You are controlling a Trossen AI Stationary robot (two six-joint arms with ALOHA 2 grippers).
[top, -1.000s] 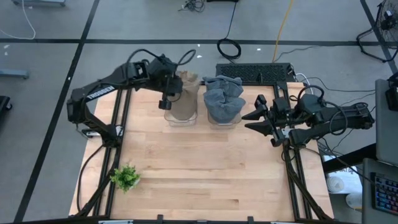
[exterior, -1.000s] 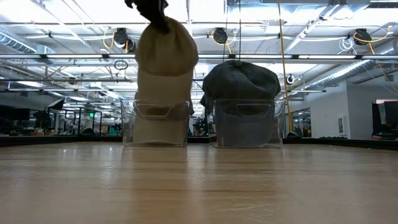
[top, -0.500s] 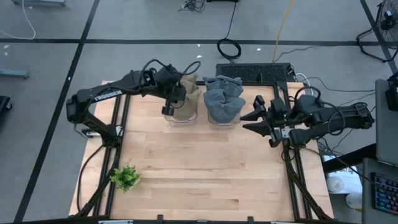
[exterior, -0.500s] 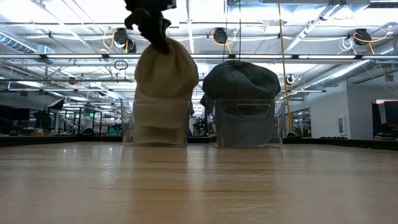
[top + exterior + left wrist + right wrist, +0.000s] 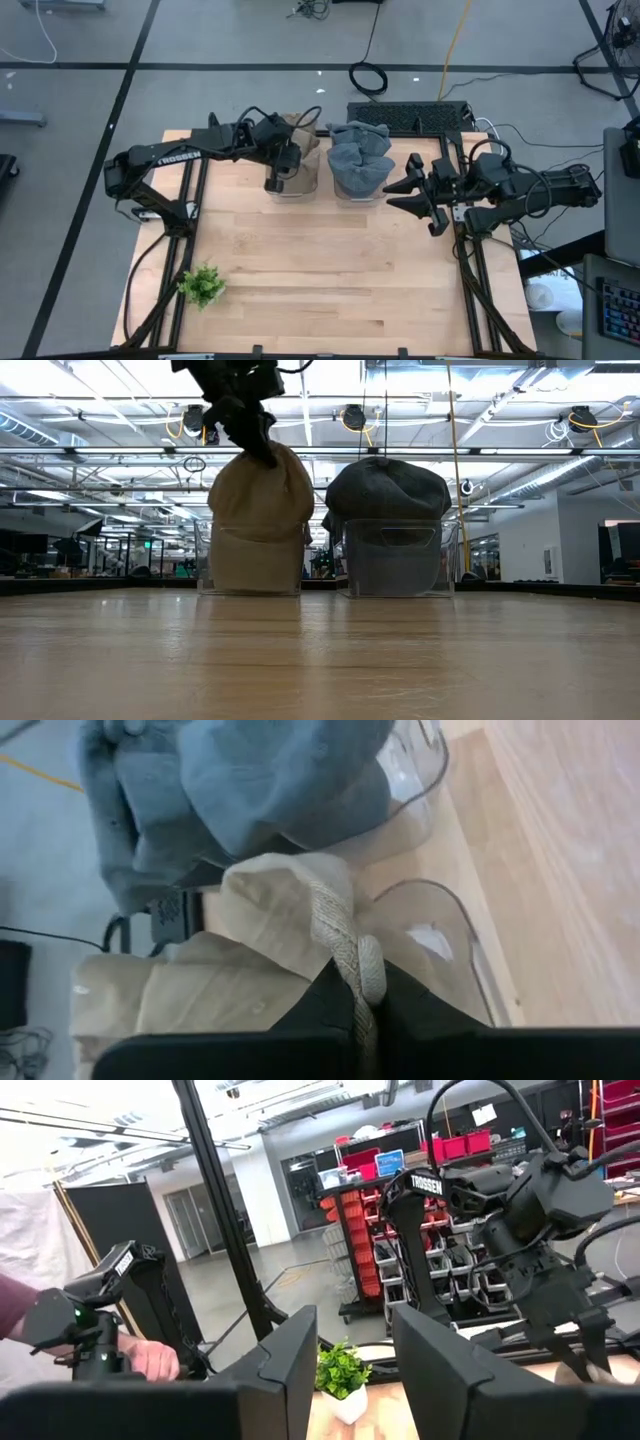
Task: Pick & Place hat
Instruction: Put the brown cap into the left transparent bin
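Beige cloth sits pinched between the fingers of the left hand (image 5: 278, 172), which grips the tan hat (image 5: 258, 510) by a fold at its crown, directly above the left of two clear bins (image 5: 250, 560) at the far edge of the desk (image 5: 330, 270). The hat hangs straight below the hand, its lower half already inside the bin's walls and its rounded top bulging above the rim. From the left wrist view the fingers (image 5: 330, 1000) are closed tight on a ridge of the fabric (image 5: 345, 935), with the bin's curved wall just beyond.

Judged from this, the placing step is under way: the hat appears close to seated, though whether it rests on the bin floor cannot be told. The next move calls for a short, straight drop, then a release and a clean lift so the fabric does not snag on the fingers and pull back out.

Beside the left hand, on its inner side, a grey hat (image 5: 358, 160) fills the second bin (image 5: 392, 560). The right hand (image 5: 412, 197) waits well apart, hovering over the desk's right side with its fingers partly open and nothing held. A small green plant (image 5: 201, 285) stands near the desk's front left corner, far from both hands.
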